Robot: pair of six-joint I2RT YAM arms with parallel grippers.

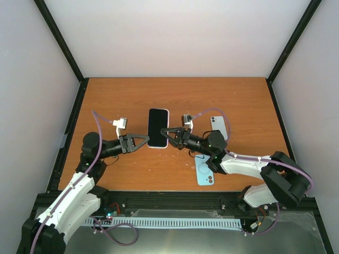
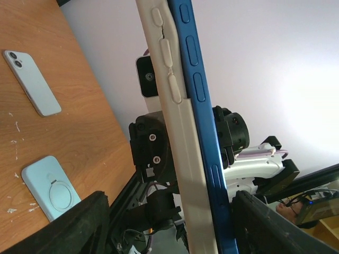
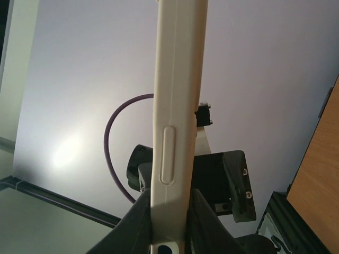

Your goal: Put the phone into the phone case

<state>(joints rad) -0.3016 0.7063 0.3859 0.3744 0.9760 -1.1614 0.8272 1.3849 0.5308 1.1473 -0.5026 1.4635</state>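
Right end effector point(image 1: 168, 132) pinches the bendy cream phone case point(image 3: 169, 106) edge (safest hold, I judge); left end effector point(image 1: 145, 141) gapes around slick blue phone point(image 2: 201, 121).

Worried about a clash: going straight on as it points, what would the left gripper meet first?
The phone, half seated in the cream phone case, lying between the left gripper's open fingers; right behind, probably the right gripper clamping the case.

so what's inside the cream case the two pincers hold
A blue-edged phone, its side showing beside the cream case wall. The case's floor is hidden under the phone.
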